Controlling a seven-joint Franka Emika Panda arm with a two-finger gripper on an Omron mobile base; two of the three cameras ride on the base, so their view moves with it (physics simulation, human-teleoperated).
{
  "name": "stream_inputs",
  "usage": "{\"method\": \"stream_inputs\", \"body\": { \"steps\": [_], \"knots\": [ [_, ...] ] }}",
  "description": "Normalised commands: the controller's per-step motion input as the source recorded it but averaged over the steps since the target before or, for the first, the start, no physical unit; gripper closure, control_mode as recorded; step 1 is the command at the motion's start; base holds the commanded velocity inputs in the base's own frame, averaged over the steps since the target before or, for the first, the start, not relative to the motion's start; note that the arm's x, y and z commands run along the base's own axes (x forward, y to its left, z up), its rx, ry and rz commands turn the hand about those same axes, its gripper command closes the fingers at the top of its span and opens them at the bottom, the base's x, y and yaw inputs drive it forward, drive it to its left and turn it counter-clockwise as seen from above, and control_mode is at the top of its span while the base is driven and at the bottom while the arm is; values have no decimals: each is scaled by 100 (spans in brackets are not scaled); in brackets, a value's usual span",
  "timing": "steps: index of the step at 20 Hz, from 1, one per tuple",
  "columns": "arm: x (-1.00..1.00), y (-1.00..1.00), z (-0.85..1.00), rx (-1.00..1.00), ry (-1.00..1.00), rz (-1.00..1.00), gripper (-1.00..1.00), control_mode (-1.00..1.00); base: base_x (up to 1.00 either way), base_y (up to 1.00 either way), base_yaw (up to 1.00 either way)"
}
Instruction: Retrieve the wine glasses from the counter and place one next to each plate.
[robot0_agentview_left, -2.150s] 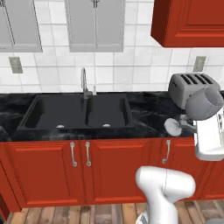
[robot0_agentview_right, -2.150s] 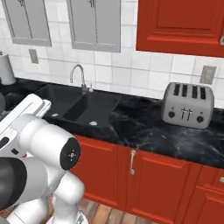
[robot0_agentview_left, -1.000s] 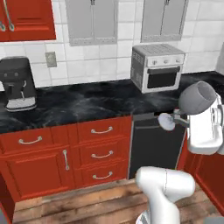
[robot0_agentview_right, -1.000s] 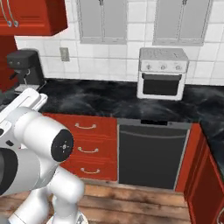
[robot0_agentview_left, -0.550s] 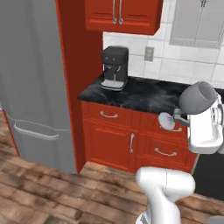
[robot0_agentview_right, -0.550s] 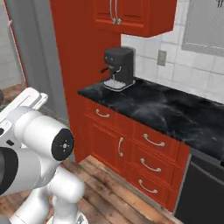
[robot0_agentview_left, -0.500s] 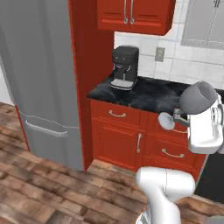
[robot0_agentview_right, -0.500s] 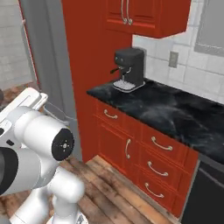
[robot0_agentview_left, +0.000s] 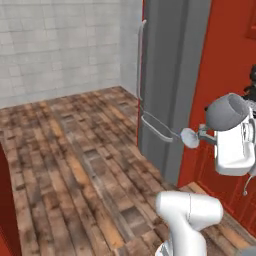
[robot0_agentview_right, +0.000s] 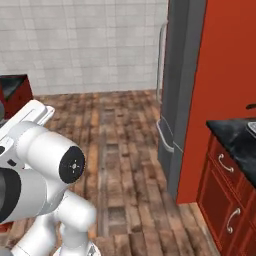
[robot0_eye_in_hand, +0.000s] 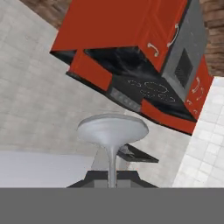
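Evidently the base has turned: where the base views showed a coffee machine on a counter half a second ago, and the sink and toaster about two seconds ago, they now show a grey fridge (robot0_agentview_left: 170, 75), a red cabinet side (robot0_agentview_right: 220, 60) and open wood floor (robot0_agentview_left: 75, 150). The whole picture shifted, so this is camera travel, not movement of the fixtures. For the task, it indicates the transport leg: the robot has left the pick-up counter and appears to be heading for a plate, none of which is in sight. The glass (robot0_agentview_left: 220, 117) rides with the arm, lying roughly sideways in the left base view, foot (robot0_agentview_left: 190, 138) toward the fridge and bowl toward the hand. In the hand view the glass (robot0_eye_in_hand: 113, 131) stands directly ahead of the claw (robot0_eye_in_hand: 112, 175), whose fingers (robot0_eye_in_hand: 94, 176) are clamped together on the stem, foot farthest from the camera. Judged progress: one glass in hand, not yet placed.
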Motion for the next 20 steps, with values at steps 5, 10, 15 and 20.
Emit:
{"method": "stream_inputs", "body": {
  "steps": [5,10,15,20],
  "knots": [
    [0,0,0,0,0,0,100,100,32,-2,92],
    [0,0,0,0,0,0,100,100,100,-30,50],
    [0,0,0,0,0,0,100,100,100,-51,39],
    [0,0,0,0,0,0,100,100,100,-47,24]
  ]
}}
